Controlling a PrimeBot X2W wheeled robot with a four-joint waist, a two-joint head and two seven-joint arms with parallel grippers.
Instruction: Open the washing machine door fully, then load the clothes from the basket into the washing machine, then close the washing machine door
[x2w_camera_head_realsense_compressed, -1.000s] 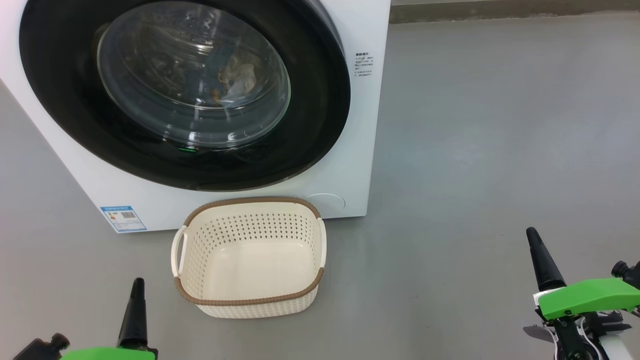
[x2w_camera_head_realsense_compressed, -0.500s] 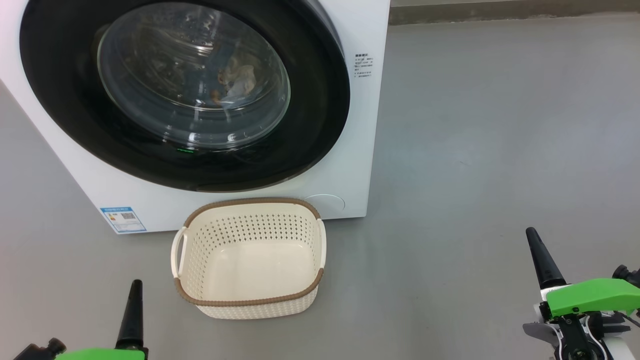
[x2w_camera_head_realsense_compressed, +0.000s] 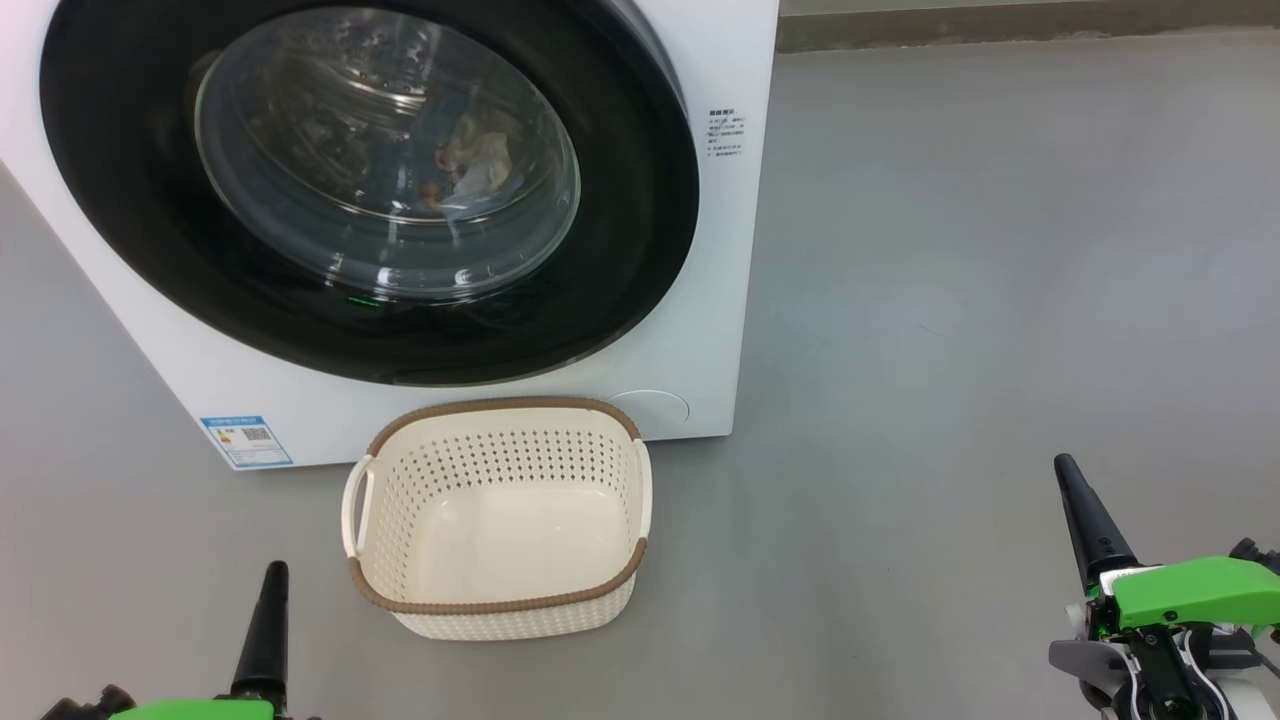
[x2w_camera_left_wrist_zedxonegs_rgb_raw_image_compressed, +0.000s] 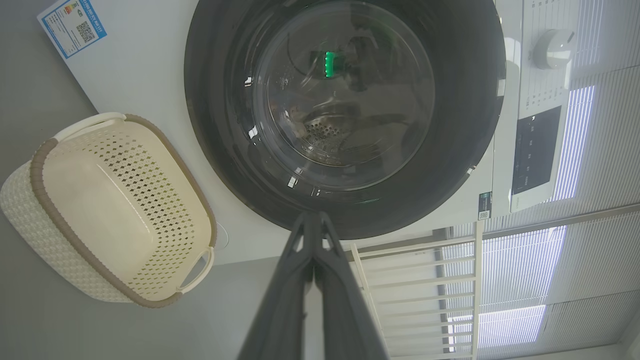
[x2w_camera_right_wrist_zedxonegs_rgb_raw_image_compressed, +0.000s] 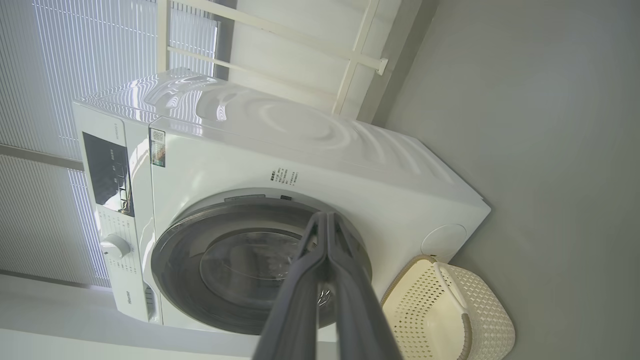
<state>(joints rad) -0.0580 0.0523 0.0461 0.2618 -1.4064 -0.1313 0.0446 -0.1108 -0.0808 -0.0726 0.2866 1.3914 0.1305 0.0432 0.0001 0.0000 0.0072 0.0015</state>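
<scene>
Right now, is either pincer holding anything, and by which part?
Nothing is held: the left pincer and right pincer are both shut and empty.

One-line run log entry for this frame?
door: closed | clothes: inside, seen through door | basket: empty | left pincer: shut, holding nothing | right pincer: shut, holding nothing

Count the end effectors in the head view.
2. The left end effector is at lower left, just left of the basket; the right end effector is at lower right over the floor, both shut. None seems hidden.
</scene>
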